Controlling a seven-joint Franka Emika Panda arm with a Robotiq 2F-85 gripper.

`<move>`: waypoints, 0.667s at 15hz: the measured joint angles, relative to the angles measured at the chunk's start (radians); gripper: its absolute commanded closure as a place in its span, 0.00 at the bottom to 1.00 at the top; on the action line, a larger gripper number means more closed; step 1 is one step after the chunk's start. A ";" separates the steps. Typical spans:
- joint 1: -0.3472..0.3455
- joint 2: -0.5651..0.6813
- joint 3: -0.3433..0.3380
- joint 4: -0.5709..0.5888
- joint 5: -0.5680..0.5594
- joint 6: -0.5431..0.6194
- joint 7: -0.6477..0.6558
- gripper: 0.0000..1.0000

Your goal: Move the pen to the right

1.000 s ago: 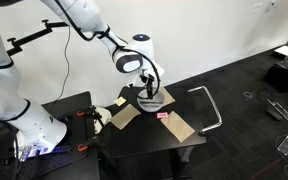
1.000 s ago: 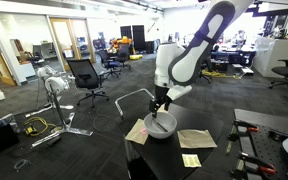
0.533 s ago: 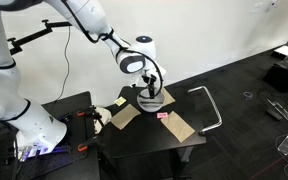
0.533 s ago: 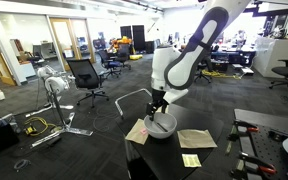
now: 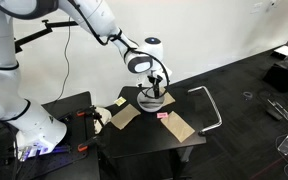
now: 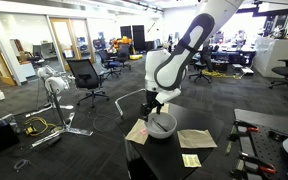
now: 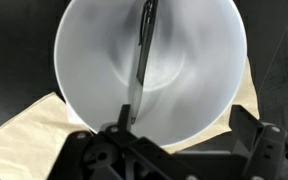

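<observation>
The pen lay in the white bowl, its long axis running straight away from the claw, whose fingers stood apart

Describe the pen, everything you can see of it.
The pen is a slim, dark, straight stick, with one side catching a paler glint. It lies inside the white bowl, resting against its inner wall and running almost straight across it with a slight slant, from the far rim down toward the near rim. Only the bowl touches it. The gripper hangs over the near end with its jaws wide apart. Its clip can be made out at the far end.
</observation>
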 measured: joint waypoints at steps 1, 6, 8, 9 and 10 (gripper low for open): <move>0.000 0.005 0.000 0.011 0.007 -0.019 0.000 0.00; -0.004 0.009 0.003 0.025 0.056 -0.048 -0.020 0.00; -0.011 0.009 0.007 0.024 0.076 -0.048 -0.035 0.00; -0.015 0.009 0.009 0.023 0.082 -0.050 -0.038 0.00; -0.019 0.009 0.009 0.022 0.086 -0.053 -0.039 0.00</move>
